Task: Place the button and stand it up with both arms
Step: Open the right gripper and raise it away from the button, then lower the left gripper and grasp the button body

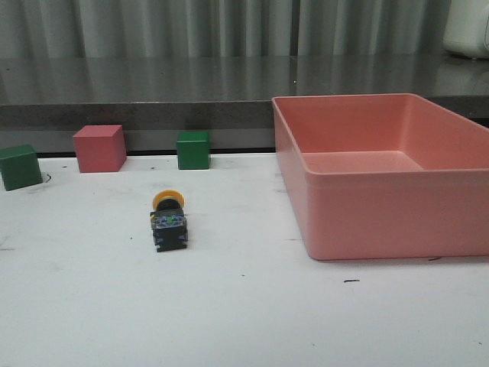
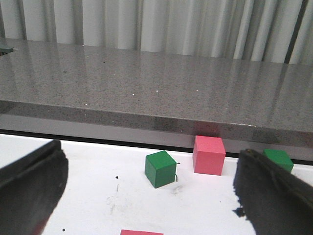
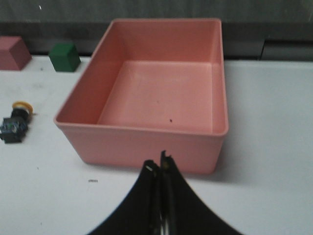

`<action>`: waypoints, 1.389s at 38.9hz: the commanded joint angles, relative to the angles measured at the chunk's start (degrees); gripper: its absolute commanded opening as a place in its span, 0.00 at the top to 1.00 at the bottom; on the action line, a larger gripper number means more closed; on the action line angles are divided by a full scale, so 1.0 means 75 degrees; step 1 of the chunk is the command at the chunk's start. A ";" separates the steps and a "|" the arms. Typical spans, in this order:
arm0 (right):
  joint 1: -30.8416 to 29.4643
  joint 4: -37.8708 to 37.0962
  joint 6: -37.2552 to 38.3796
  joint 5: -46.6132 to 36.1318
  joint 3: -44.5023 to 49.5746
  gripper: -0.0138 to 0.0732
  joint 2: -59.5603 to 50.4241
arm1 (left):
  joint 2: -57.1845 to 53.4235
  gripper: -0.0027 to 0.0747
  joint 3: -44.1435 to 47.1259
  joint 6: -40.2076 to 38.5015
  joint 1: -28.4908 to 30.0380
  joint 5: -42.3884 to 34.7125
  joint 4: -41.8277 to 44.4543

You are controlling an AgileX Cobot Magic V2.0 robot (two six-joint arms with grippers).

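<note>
Front view: no legible writing on anything. Button (image 1: pixel 168 222) lies on its side on the table (image 1: pixel 229 313), yellow cap toward 12 o'clock, dark base with bluish-clear parts toward 6, at 9 o'clock from the pink bin (image 1: pixel 382 176), well apart. Left gripper (image 2: pixel 146 196) fingers spread wide, holding nothing. Right gripper (image 3: pixel 160 169) fingers pressed together, holding nothing.

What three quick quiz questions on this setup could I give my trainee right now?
1. True or false: the push button stands upright on its base.
2. Which is empty? A) pink bin B) grey shelf C) cannot tell
3. Fill in: the right end effector is ____, the left end effector open.

Key: 1 false, it lies on its side, cap toward the cubes. 2 A. 3 shut.
</note>
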 commanded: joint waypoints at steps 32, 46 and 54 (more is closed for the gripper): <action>-0.0045 -0.0151 -0.0094 -0.1148 -0.0177 0.92 -0.0507 | 0.5005 0.11 -0.3193 -0.0014 -0.3810 0.0398 -0.0552; -0.0045 -0.0151 -0.0094 -0.1148 -0.0177 0.92 -0.0507 | 0.8459 0.11 -0.6038 -0.0120 -0.3897 0.3389 -0.1865; -0.0045 -0.0151 -0.0094 -0.1148 -0.0177 0.92 -0.0507 | 0.9961 0.11 -0.7174 -0.1159 -0.3879 0.4245 -0.1723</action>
